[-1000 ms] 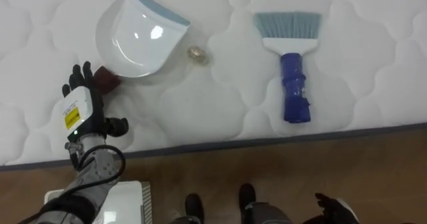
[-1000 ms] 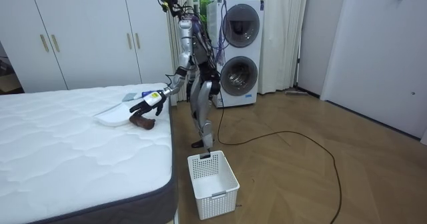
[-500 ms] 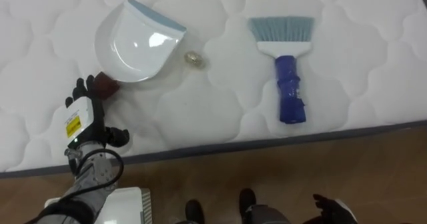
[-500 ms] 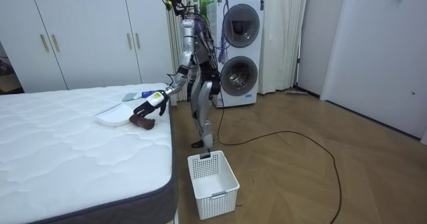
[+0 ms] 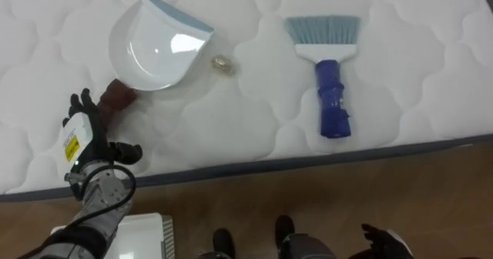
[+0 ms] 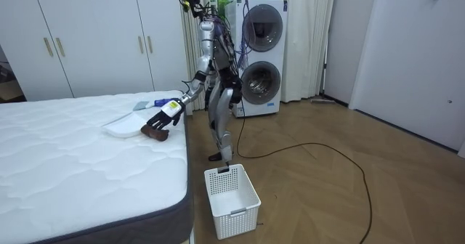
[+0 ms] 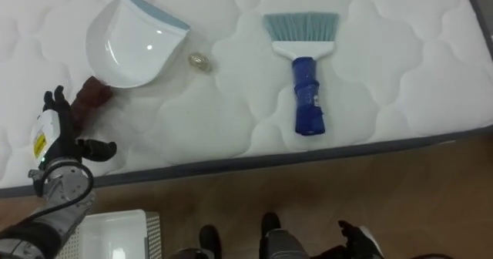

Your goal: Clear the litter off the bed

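White quilted bed (image 5: 231,128), seen from above, with wooden floor below its dark edge. I am standing at that edge, with a white basket (image 6: 231,193) on the floor beside my feet.

(a) The task's things are all lying on the mattress. The white dustpan (image 5: 154,47) is at the left, mouth turned away from me and brown handle (image 5: 117,101) pointing back toward the edge. A small crumpled scrap (image 5: 223,62) is sitting just beside the pan's rim. The blue brush (image 5: 330,97) is lying well apart to the right, bristles away from me.

(b) I am holding my left hand (image 5: 81,136) open, fingers straight and thumb spread, its fingertips just beside the handle. Whether they are touching it, I cannot tell. It is gripping nothing.

(c) My right hand (image 5: 383,240) is hanging low over the floor, well apart from the brush.

Step in hand, as I judge it: taking up the dustpan. To do it well, I am aiming to bring my palm along the handle's length rather than across it, then curl round the brown grip itself, not the pan's thin wall. The mattress is soft, so pressing down may tip the pan or nudge the scrap away. A light, level closing should be the safer course.
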Robot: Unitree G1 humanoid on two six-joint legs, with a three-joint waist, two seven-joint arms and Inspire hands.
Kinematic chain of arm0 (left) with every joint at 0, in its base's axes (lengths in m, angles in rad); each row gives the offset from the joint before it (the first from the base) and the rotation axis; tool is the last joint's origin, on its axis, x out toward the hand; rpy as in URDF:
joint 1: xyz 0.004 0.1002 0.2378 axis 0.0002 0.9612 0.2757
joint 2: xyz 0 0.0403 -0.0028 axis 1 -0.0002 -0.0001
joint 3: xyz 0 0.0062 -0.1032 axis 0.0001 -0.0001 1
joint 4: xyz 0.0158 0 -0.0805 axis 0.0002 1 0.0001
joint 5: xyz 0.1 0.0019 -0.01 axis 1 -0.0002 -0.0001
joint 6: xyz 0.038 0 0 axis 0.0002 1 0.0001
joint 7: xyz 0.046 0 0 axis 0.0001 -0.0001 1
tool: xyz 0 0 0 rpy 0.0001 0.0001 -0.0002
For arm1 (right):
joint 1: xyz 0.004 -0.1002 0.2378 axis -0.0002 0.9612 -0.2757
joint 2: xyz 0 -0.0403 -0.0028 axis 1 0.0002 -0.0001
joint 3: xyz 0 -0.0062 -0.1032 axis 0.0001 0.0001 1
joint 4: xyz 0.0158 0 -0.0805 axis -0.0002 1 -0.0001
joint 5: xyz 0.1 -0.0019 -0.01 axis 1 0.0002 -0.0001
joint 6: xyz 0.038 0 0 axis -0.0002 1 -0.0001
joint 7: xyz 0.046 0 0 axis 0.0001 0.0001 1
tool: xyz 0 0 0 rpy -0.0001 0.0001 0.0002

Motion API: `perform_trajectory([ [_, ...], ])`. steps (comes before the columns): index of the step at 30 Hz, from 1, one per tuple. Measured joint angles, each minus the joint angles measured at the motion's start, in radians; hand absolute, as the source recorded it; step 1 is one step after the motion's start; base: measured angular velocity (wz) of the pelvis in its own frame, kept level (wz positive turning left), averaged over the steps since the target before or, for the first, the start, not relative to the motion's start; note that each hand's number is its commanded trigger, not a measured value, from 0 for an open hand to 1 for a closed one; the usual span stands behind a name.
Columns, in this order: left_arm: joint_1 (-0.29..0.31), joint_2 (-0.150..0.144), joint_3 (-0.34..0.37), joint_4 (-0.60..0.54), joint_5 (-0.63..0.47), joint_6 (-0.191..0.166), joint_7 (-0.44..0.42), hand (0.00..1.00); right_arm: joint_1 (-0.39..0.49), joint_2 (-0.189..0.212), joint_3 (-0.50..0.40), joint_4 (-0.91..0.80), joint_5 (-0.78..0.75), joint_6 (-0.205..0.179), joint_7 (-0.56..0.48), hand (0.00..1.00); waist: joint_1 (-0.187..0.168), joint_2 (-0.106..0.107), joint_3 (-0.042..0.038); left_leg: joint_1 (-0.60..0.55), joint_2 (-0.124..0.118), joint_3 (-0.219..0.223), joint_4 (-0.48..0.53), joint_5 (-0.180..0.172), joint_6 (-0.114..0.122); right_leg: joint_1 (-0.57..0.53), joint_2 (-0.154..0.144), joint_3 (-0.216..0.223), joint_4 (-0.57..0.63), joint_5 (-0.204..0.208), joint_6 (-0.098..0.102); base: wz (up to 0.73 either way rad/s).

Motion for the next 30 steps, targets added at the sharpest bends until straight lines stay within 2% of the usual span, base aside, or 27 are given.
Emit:
perform_trajectory([
  [6, -0.008, 0.016, 0.001, 0.004, -0.063, 0.001, -0.034, 0.0, 0.008, -0.001, 0.0, 0.004, 0.01, 0.001, 0.0, 0.0, 0.0, 0.002, 0.0003, -0.001, 0.002, 0.004, 0.002, 0.0, 0.0, -0.007, -0.002, 0.005, 0.015, 0.0, 0.0, 0.0],
  [24, -0.066, 0.047, 0.008, 0.031, -0.059, 0.004, -0.059, 0.0, 0.043, -0.004, -0.001, 0.0, 0.005, 0.004, -0.022, 0.0, -0.013, 0.012, 0.0043, -0.046, 0.0, 0.002, 0.037, -0.004, 0.006, -0.046, -0.012, 0.002, 0.039, -0.001, 0.0, 0.01],
  [30, -0.091, 0.069, 0.007, 0.031, -0.03, 0.005, -0.077, 0.0, 0.045, -0.006, 0.0, 0.003, -0.011, 0.005, -0.021, 0.0, -0.025, 0.015, 0.0062, -0.068, -0.002, 0.01, 0.04, -0.005, 0.007, -0.079, -0.016, 0.007, 0.055, -0.003, 0.0, -0.04],
])
